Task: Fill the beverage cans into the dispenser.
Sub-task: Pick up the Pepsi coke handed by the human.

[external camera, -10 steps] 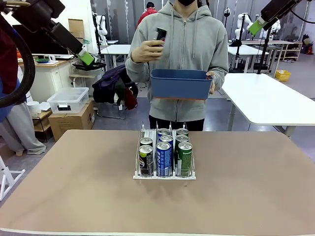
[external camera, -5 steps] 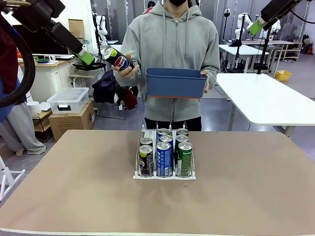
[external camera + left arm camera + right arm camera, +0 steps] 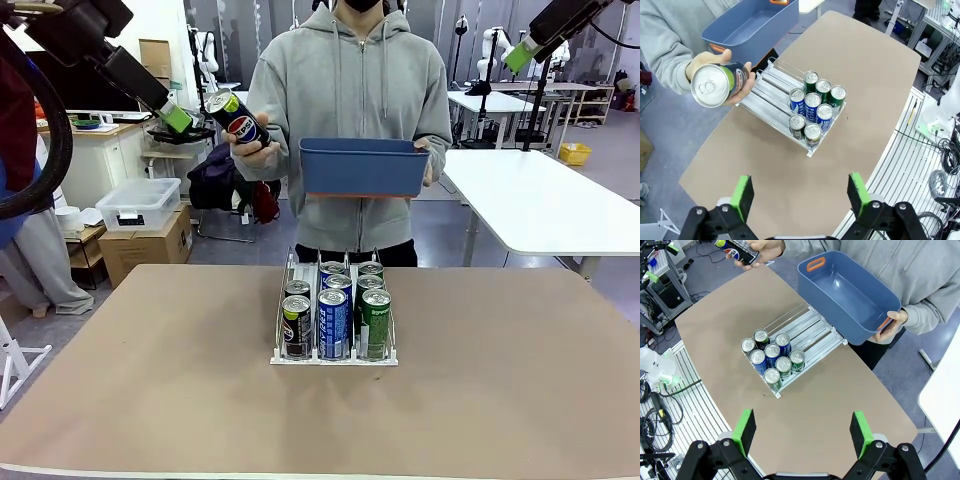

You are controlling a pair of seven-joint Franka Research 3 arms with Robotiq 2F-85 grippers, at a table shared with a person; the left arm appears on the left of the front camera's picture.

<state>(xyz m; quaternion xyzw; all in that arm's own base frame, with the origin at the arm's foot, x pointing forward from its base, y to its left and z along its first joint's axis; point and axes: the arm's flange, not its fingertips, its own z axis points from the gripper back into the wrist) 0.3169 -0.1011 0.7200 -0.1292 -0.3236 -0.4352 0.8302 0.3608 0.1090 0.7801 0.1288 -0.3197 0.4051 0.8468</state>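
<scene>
person's hand (image 3: 256,150), wrapped round the black Pepsi can (image 3: 232,117), has just swung it to the upper left near the wide-open empty left gripper (image 3: 178,118), looks like a handover for the part-filled dispenser (image 3: 335,359) at centre, right gripper (image 3: 520,55) open too

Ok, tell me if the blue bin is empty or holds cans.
Empty. From above in the right wrist view, the blue bin has a bare floor; the Pepsi can sits in the person's hand, outside it.
</scene>
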